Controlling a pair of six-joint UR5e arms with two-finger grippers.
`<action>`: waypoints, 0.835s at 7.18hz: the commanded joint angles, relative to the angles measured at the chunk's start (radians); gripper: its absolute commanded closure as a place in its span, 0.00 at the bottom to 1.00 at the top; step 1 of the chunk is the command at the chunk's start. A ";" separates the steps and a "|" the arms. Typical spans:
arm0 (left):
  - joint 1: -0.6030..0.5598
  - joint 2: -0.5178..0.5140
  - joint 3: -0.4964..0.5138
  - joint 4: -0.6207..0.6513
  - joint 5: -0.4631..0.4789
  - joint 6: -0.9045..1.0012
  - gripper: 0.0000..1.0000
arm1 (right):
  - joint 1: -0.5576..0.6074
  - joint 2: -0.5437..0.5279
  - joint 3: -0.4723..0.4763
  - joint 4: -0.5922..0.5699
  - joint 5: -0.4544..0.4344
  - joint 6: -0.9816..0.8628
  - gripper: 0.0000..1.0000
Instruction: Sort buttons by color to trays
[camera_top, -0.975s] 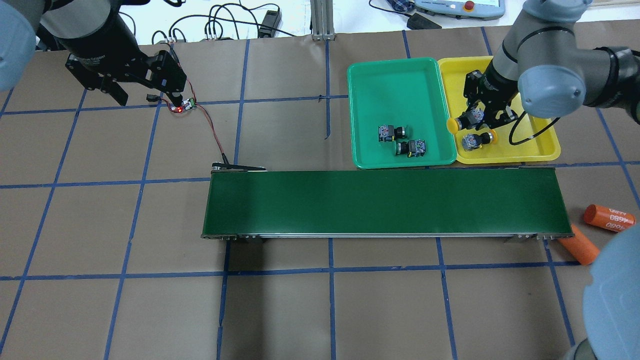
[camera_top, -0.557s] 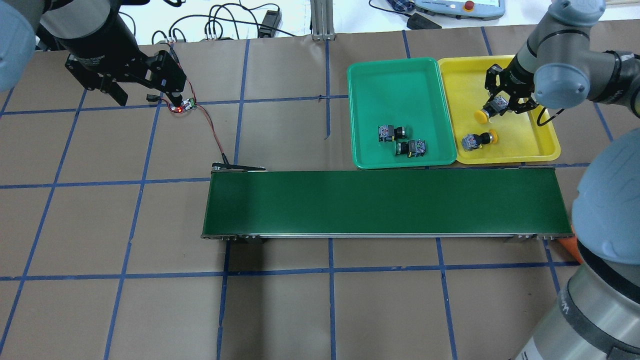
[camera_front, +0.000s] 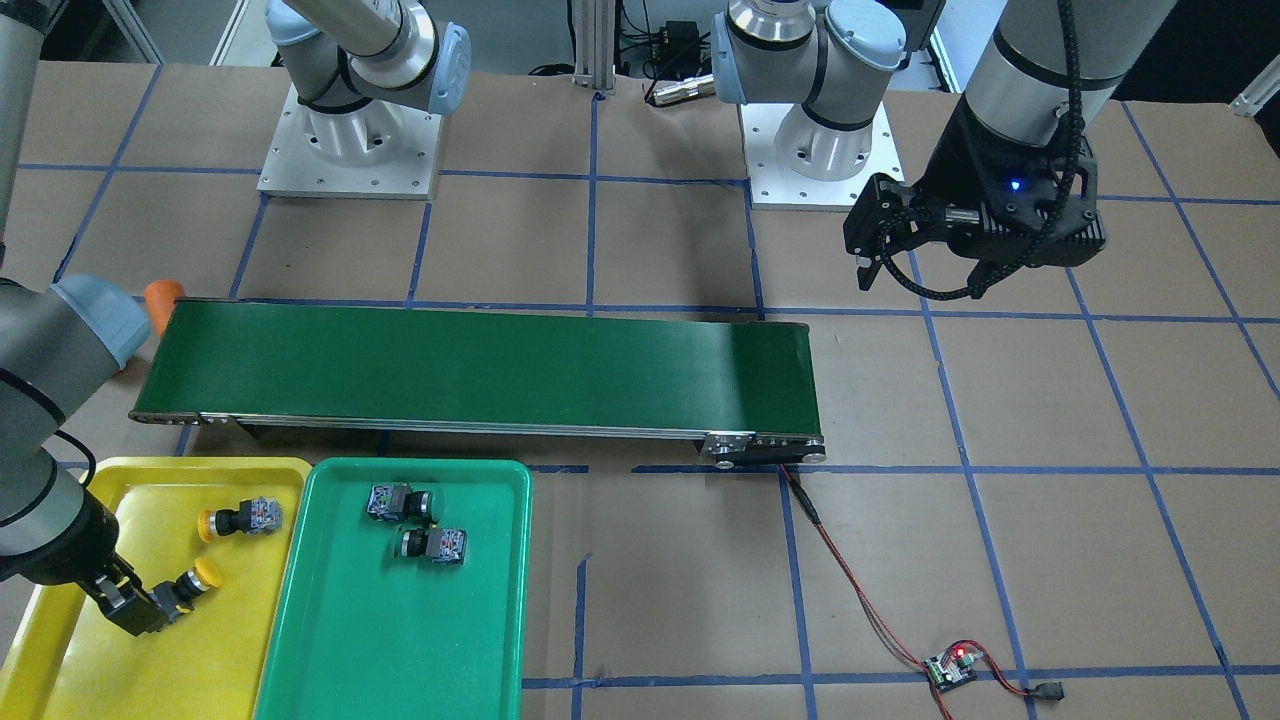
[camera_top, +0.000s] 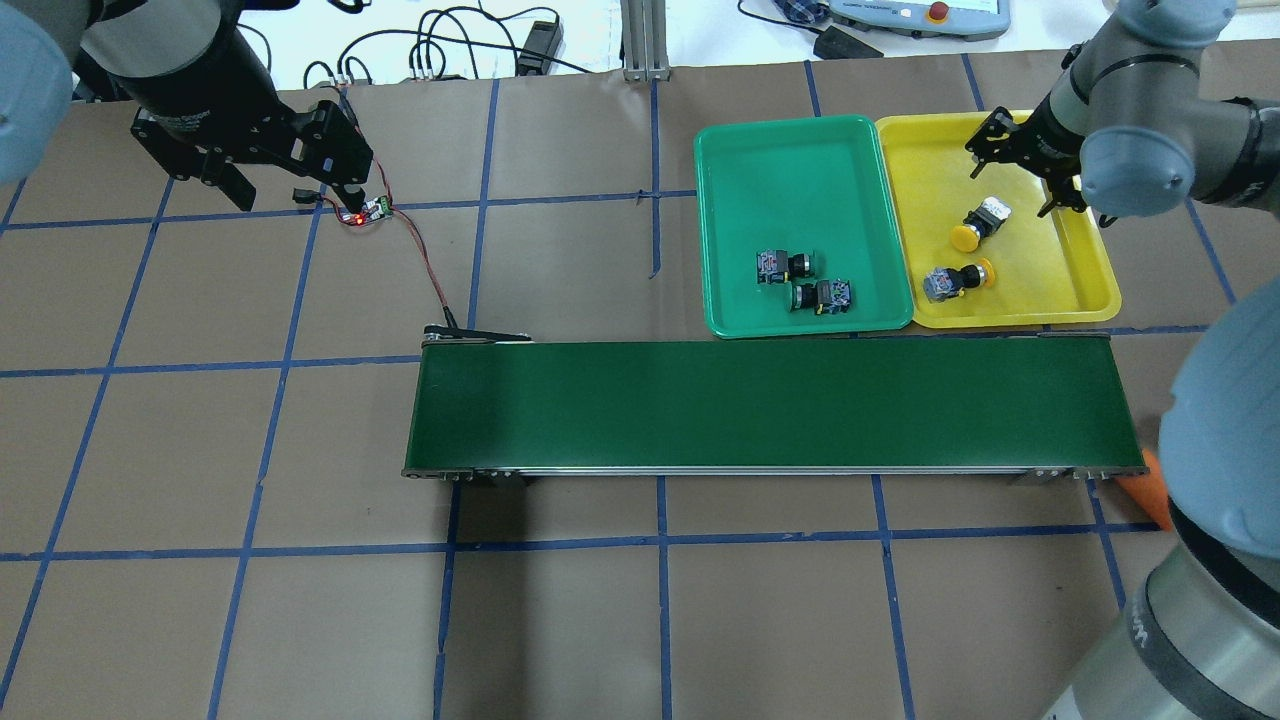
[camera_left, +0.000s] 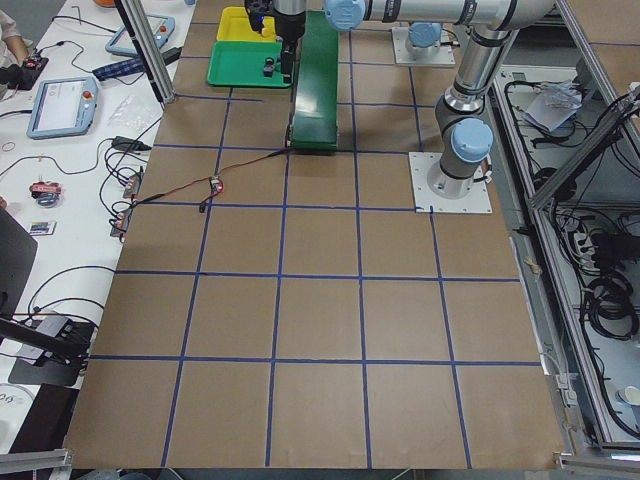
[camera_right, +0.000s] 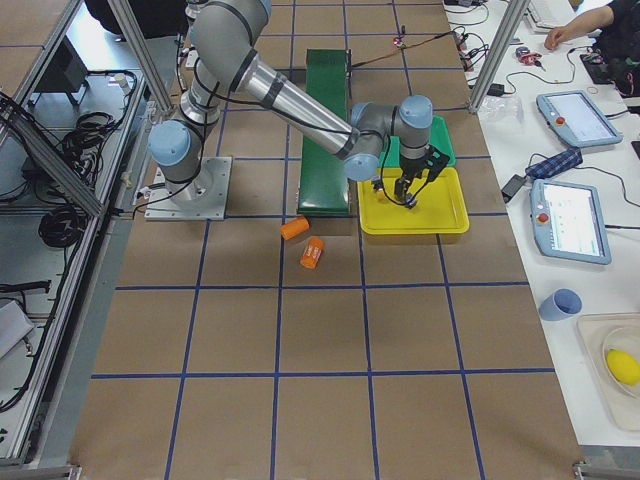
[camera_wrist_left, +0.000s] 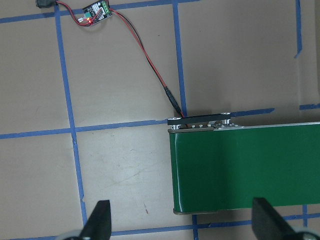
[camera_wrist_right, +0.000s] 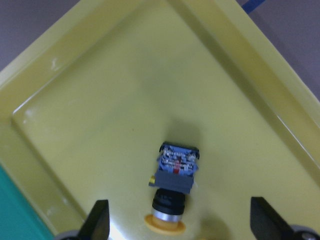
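Two yellow buttons (camera_top: 978, 224) (camera_top: 955, 280) lie on their sides in the yellow tray (camera_top: 930, 165). Two green buttons (camera_top: 785, 265) (camera_top: 820, 296) lie in the green tray (camera_top: 790, 180). My right gripper (camera_top: 1010, 183) is open and empty just above the farther yellow button, which shows between its fingers (camera_wrist_right: 99, 220) in the right wrist view (camera_wrist_right: 175, 187). My left gripper (camera_top: 290, 190) is open and empty, far left near the table's back, over bare table and the belt's end (camera_wrist_left: 240, 170).
A long dark-green conveyor belt (camera_top: 770, 405) lies in front of the trays. A small circuit board (camera_top: 365, 211) with a red-black wire to the belt sits under my left gripper. Two orange cylinders (camera_right: 293, 228) (camera_right: 313, 252) lie beyond the belt's right end.
My right gripper carried a yellow button from the yellow tray's left rim deeper into the tray, opened and let it go. The left arm has not moved.
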 joint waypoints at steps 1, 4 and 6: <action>0.000 0.001 0.000 0.001 0.001 0.000 0.00 | 0.009 -0.209 0.001 0.309 -0.004 -0.093 0.00; 0.002 -0.004 0.003 0.002 0.009 -0.011 0.00 | 0.137 -0.402 0.002 0.534 -0.001 -0.136 0.00; 0.002 0.010 0.003 -0.004 -0.002 -0.040 0.00 | 0.233 -0.473 0.002 0.659 -0.009 -0.149 0.00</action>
